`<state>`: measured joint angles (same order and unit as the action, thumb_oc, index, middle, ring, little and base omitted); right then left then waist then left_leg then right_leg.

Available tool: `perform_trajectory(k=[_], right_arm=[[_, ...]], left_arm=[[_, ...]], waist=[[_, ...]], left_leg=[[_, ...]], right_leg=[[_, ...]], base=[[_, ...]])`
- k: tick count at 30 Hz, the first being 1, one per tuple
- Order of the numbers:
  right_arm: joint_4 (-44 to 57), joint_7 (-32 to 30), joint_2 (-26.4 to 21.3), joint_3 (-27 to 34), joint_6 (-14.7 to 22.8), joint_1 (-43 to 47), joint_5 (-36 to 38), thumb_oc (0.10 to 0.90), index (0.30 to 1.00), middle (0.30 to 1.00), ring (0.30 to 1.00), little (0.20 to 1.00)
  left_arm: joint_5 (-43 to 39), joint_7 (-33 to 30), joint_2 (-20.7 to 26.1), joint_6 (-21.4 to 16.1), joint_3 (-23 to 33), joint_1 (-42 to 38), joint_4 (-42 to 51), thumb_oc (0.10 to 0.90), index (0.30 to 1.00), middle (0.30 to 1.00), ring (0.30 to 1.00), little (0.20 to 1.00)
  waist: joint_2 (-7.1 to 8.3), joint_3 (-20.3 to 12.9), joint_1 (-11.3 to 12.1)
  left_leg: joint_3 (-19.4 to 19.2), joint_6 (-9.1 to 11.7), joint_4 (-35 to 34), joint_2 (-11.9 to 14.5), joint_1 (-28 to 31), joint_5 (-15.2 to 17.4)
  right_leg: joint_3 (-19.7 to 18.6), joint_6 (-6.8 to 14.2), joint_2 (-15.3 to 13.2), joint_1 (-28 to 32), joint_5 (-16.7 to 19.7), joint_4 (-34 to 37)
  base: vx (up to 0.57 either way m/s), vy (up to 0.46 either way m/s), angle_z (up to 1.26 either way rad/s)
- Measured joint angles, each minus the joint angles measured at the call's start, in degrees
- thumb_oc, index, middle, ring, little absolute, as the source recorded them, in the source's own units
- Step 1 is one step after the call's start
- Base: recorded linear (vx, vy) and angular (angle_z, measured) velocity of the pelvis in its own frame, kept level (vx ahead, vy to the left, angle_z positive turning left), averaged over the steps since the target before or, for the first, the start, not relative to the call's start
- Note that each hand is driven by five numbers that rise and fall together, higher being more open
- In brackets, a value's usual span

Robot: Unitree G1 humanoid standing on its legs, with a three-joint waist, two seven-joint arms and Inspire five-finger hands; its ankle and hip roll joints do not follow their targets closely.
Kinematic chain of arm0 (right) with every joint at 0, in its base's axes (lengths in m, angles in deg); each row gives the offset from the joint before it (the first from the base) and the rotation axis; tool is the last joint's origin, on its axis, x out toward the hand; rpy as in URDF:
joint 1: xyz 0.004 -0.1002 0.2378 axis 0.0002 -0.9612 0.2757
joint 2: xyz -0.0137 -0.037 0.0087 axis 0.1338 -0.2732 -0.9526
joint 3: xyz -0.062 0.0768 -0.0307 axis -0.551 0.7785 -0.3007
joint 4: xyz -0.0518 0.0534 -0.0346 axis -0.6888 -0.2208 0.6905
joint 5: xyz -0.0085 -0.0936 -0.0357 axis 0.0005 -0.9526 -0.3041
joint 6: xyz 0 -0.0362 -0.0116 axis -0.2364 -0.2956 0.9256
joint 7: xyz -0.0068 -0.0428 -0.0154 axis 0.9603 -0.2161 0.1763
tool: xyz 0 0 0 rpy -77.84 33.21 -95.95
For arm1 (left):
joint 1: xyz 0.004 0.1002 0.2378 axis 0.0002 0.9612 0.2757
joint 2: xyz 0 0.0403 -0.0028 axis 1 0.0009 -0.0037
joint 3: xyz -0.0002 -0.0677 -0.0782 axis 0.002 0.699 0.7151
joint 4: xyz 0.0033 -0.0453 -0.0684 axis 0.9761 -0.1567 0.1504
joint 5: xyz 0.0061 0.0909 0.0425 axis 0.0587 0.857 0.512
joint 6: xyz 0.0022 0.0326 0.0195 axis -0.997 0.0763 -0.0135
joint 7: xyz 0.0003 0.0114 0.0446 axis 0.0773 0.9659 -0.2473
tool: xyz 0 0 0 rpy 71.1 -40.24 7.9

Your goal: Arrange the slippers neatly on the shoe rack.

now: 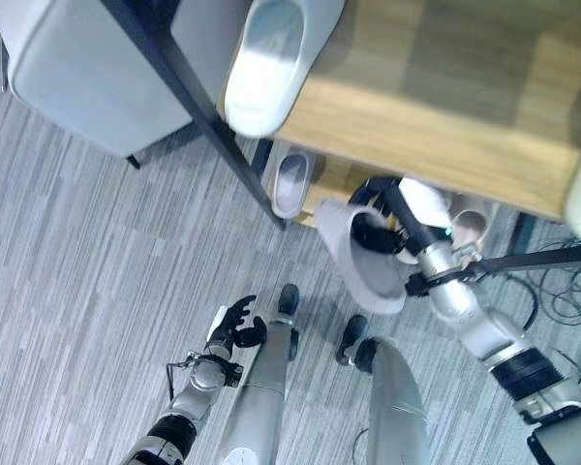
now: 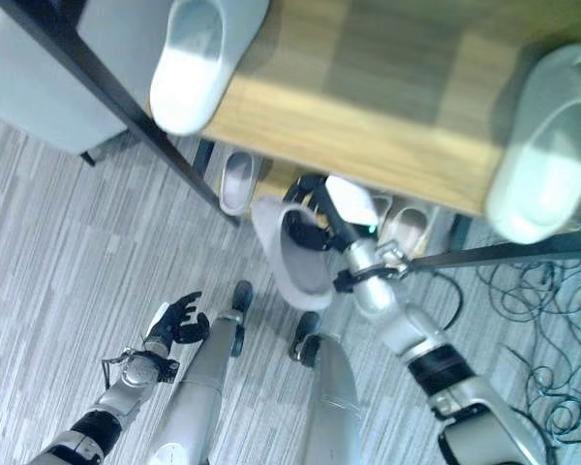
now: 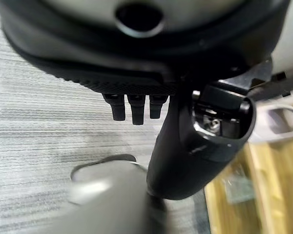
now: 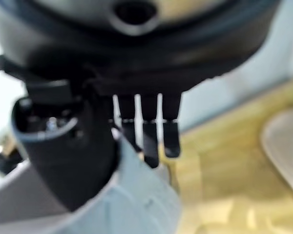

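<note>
We are holding a pale slipper (image 1: 360, 254) in our right robot hand (image 1: 382, 232), fingers and thumb curled round its edge, just in front of the shoe rack (image 1: 436, 107) and off the floor (image 1: 97, 252). As we judge it, the task is partly done: one slipper is lying on the top shelf at the left (image 1: 271, 58), others are sitting on the low shelf (image 1: 292, 182), and this one is waiting for a place. Our left robot hand (image 1: 234, 325) is hanging low near the floor, open and empty. The right eye view is adding another top-shelf slipper at the right (image 2: 547, 145).
</note>
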<state>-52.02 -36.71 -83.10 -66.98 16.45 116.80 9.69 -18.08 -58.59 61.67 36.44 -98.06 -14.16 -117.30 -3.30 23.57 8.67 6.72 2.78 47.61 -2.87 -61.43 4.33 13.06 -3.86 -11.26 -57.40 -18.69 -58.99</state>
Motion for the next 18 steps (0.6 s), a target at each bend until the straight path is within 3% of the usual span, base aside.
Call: perform_trajectory(k=[4, 13, 16, 18], right_arm=[[-0.35, -2.73, -3.79, 1.49, -0.79, 6.78, -1.62, 0.4, 0.3, 0.3, 0.3, 0.3], [-4.61, -6.17, -5.29, 1.02, -3.44, 8.87, -2.76, 0.4, 0.3, 0.3, 0.3, 0.3], [-9.32, -7.11, -5.32, 1.0, -6.13, 11.13, -3.38, 0.4, 0.3, 0.3, 0.3, 0.3], [-10.69, -7.76, -5.31, 0.84, -6.97, 11.98, -3.65, 0.4, 0.3, 0.3, 0.3, 0.3]], left_arm=[[-2.04, -0.12, 1.94, 0.35, -1.81, 0.28, 0.83, 0.8, 0.9, 0.9, 0.9, 0.9], [-4.8, -1.86, 2.9, 0.89, -3.82, 2.24, 11.11, 0.8, 0.9, 0.9, 0.9, 0.9], [-5.74, -2.85, 4.19, 0.59, -3.64, 2.04, 12.24, 0.8, 0.9, 0.9, 0.9, 0.9], [-5.87, -3.8, 5.67, 0.57, -3.63, 2.24, 12.26, 0.8, 0.9, 0.9, 0.9, 0.9]], waist=[[-0.06, -0.02, 0.13], [0.34, -0.04, -0.44], [1.69, 0.82, -0.96], [3.56, 2.24, -0.66]], left_leg=[[0.06, 0.06, 14.51, -1.09, -12.9, 4.77], [-0.37, -1.13, 30.32, -3.21, -27.74, 8.26], [-0.79, -1.31, 34.92, -4.29, -30.27, 9.33], [-1.49, -1.36, 37.01, -4.59, -30.29, 10.21]], right_leg=[[-0.93, -1.31, -1.95, -11.55, -5.31, -13.91], [-2.33, -1.94, -5.2, -24.56, -11.29, -30.25], [-3.01, -2.15, -6.7, -26.71, -13.58, -35.49], [-3.95, -1.93, -6.81, -26.96, -14.67, -37.83]], base=[[0.07, 0.016, 0.07], [0.09, -0.009, 0.13], [0.04, -0.01, 0.18], [0.04, -0.002, 0.01]])
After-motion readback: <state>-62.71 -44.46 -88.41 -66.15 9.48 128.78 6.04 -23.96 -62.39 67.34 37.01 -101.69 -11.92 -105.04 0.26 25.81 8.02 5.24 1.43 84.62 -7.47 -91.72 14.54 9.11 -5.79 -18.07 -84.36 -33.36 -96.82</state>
